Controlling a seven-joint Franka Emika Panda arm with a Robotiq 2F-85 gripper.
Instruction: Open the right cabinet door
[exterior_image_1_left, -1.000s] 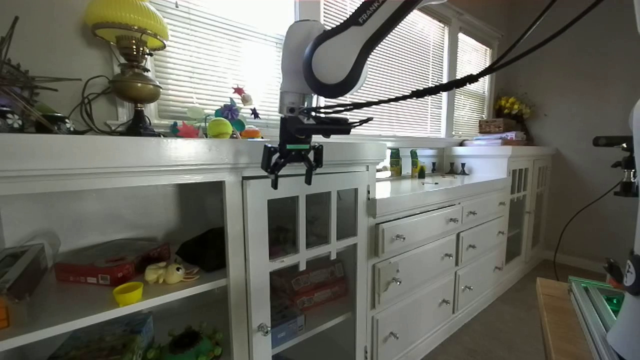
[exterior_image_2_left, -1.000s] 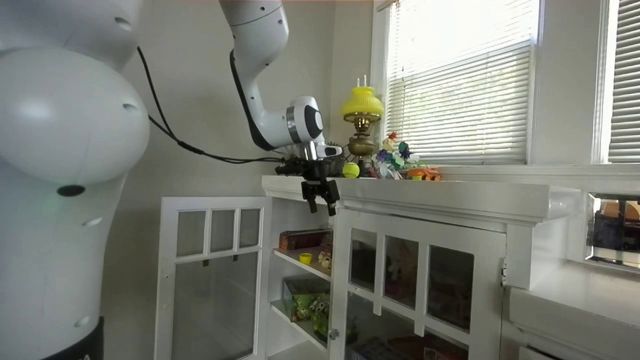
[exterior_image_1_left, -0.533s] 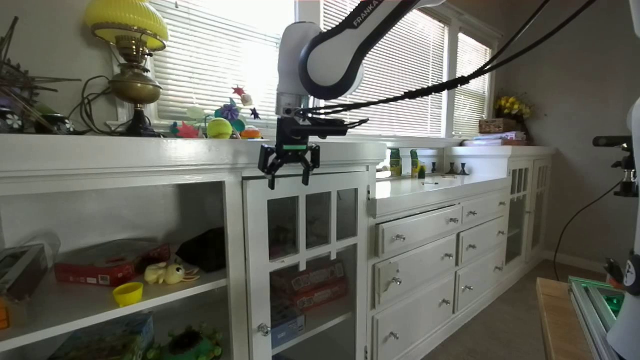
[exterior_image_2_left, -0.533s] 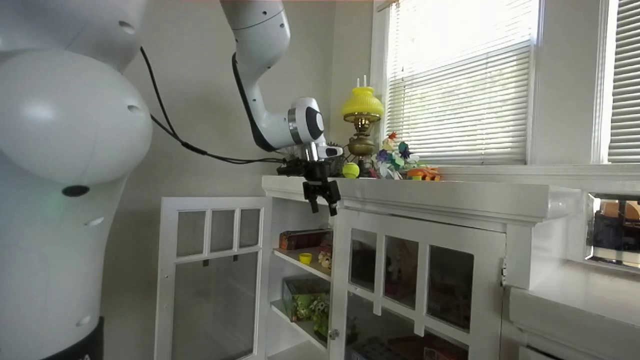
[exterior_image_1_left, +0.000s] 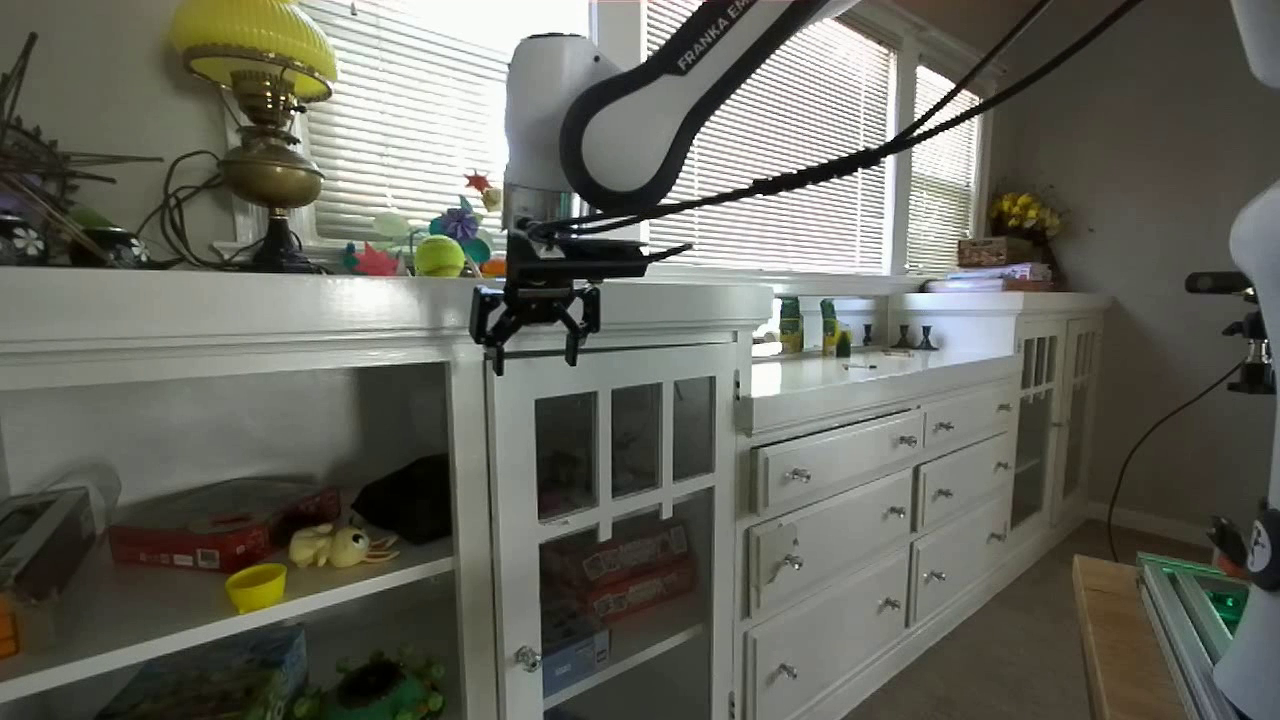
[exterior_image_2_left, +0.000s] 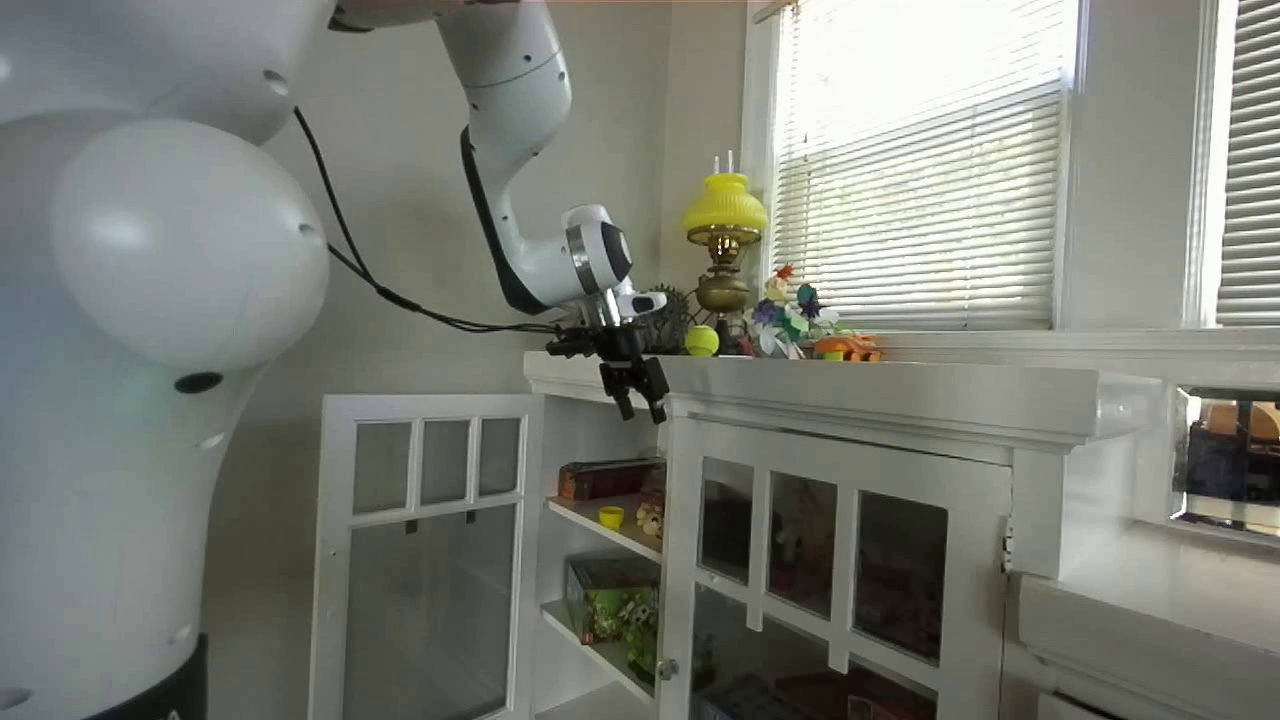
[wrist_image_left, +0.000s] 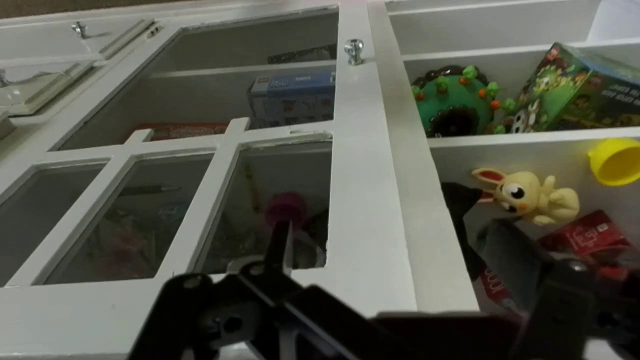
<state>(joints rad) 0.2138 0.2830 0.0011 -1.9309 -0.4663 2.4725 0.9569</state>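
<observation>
The right cabinet door, white-framed with small glass panes above long glass, shows in both exterior views (exterior_image_1_left: 515, 500) (exterior_image_2_left: 681, 560) and in the wrist view (wrist_image_left: 365, 200). It looks closed. Its clear knob shows low on its free edge (exterior_image_1_left: 528, 658) (exterior_image_2_left: 667, 668) and in the wrist view (wrist_image_left: 354, 50). My gripper points down in front of the door's top free corner, well above the knob, in both exterior views (exterior_image_1_left: 534, 358) (exterior_image_2_left: 643, 414). Its fingers are spread apart with nothing between them, also in the wrist view (wrist_image_left: 390, 235).
The left cabinet door (exterior_image_2_left: 333, 560) stands open. Its shelves hold a yellow cup (exterior_image_1_left: 256, 587), a toy rabbit (exterior_image_1_left: 342, 547) and boxes. Above is a ledge (exterior_image_1_left: 250, 300) with a lamp (exterior_image_1_left: 268, 170) and a tennis ball (exterior_image_1_left: 439, 257). Drawers (exterior_image_1_left: 835, 470) stand beside the door.
My gripper has moved left, from over the door's panes to the door's free edge, staying at about the same height. The door has not moved. The fingers have stayed open.
</observation>
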